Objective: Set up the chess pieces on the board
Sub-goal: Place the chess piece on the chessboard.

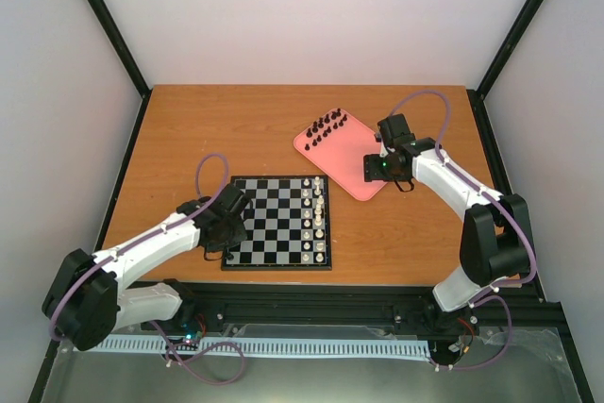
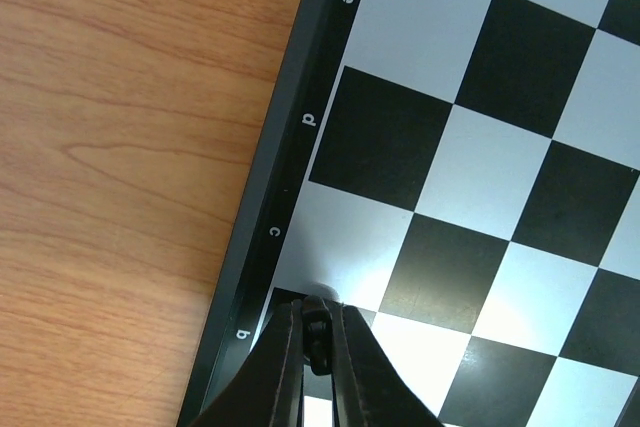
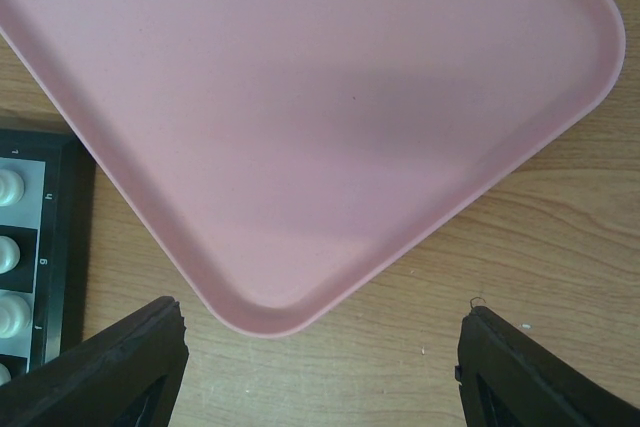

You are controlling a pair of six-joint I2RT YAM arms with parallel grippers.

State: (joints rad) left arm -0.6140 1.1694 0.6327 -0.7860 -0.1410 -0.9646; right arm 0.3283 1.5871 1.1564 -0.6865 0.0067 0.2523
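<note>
Left fingers (image 2: 282,379) pinch a tiny black chess piece (image 2: 318,332) at the checkered black-and-grey board's (image 2: 400,137) edge. Right fingers (image 3: 120,372) spread wide beside a pink tray's (image 3: 300,147) corner.

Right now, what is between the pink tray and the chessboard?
Just a bare strip of wooden table, except where the tray's edge meets the board's corner. The right wrist view shows it.

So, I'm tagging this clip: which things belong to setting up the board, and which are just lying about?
Job: board; black chess pieces, most not yet on it; left tool, shut on what looks like one black piece.
Lying about: white pieces, already placed; pink tray; open right tool.
</note>
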